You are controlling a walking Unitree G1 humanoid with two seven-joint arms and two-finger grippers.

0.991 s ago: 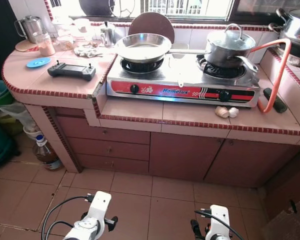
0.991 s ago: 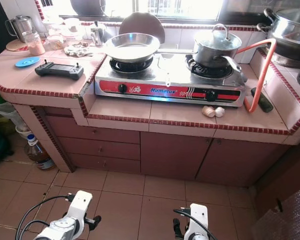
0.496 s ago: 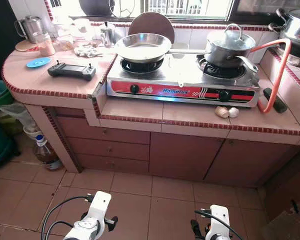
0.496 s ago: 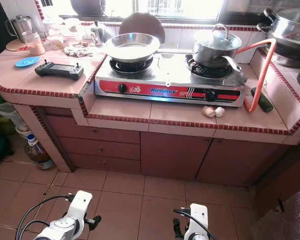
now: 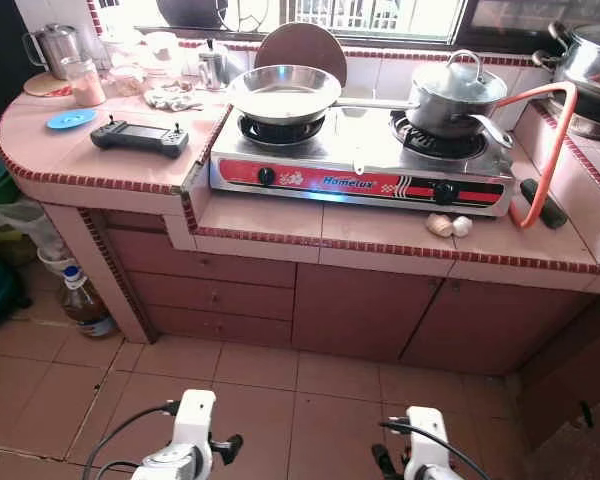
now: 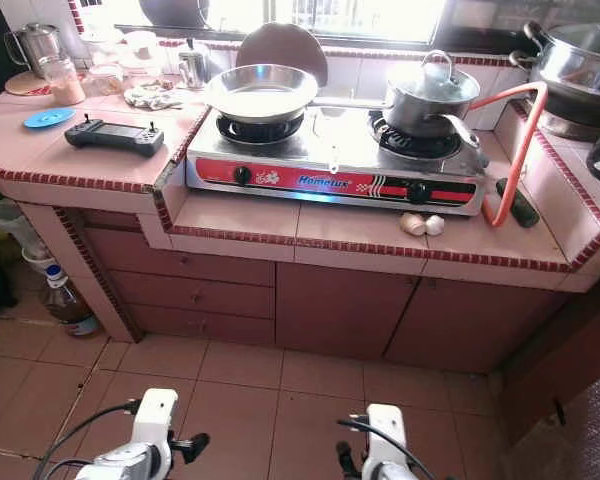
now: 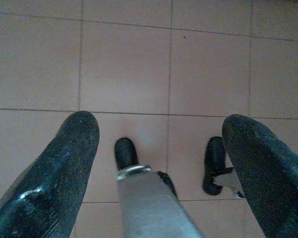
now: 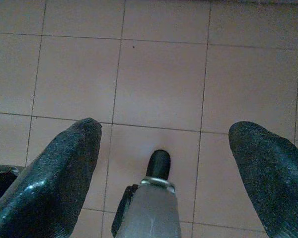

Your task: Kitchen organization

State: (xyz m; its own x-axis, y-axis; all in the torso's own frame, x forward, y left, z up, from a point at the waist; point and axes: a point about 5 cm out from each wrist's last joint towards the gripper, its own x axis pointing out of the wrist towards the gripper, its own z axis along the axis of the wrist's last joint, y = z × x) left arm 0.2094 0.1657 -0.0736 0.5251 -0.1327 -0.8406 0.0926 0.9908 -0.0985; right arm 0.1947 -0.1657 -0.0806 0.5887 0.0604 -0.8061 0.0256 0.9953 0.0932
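Note:
A pink tiled counter [image 5: 390, 235] carries a two-burner gas stove [image 5: 360, 165]. A steel frying pan [image 5: 285, 92] sits on its left burner and a lidded steel pot [image 5: 458, 92] on its right one. A black handheld controller [image 5: 140, 136] and a blue lid [image 5: 71, 118] lie on the counter's left wing. Two garlic bulbs [image 5: 448, 226] rest in front of the stove. Both arms hang low over the floor, far below the counter. My left gripper [image 7: 161, 144] and right gripper [image 8: 164, 144] are open and hold nothing.
An orange gas hose [image 5: 550, 150] loops at the stove's right beside a dark bar-shaped object [image 5: 543, 203]. A kettle [image 5: 52, 45], jars and cups crowd the back left corner. On the floor at the left stands a bottle [image 5: 80, 300] beside bags. Drawers and cabinet doors [image 5: 360, 310] face me.
The head view has shifted a little, so the counter sits slightly higher and further left in the picture. Nothing on the counter has moved, and both arms still hang low.

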